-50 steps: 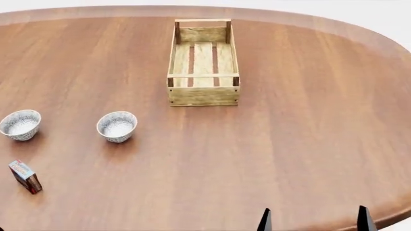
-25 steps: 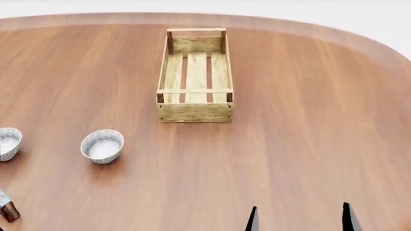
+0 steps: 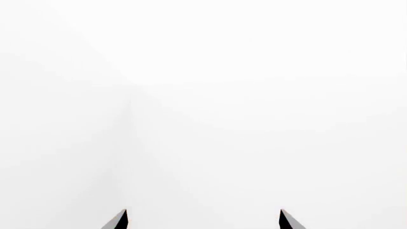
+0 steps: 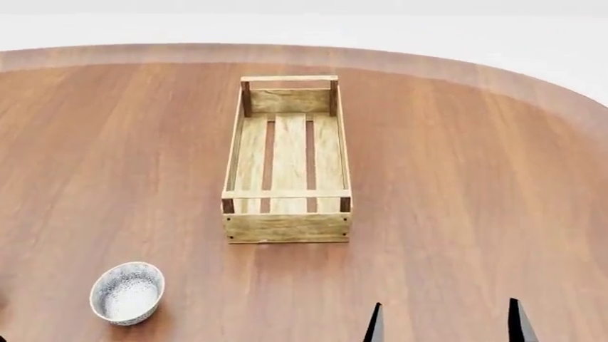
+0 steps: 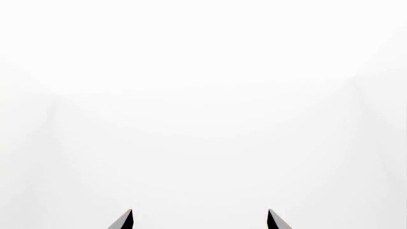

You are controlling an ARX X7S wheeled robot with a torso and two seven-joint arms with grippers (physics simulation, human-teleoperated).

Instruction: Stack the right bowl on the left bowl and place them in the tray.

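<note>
In the left wrist view, only the two dark, pointed tips of the left gripper (image 3: 203, 220) showed, spread well apart with nothing between them, against a blank white backdrop with no table or object in sight. In the head view, a broad round-edged table (image 4: 475, 185) of smooth reddish-brown wood with long grain streaks filled nearly the whole scene, its far edge curving against a pale background. The tray (image 4: 287, 229), a long rectangular crate of light, rough-grained wood, lay towards the far edge of the table near its middle, its length running from near side to far; it had three floor slats with dark gaps between them, dark corner posts and low slatted sides, and it held nothing. One small round bowl (image 4: 127, 293) with a speckled grey-white glaze stood upright towards the near left part of the table, well apart from the tray and holding nothing. Wide bare wood lay to the tray's right and between tray and bowl. The right gripper (image 4: 443, 322) showed as two dark pointed tips at the near edge, spread apart and holding nothing. In the right wrist view, the same two tips stood parted before plain white.
</note>
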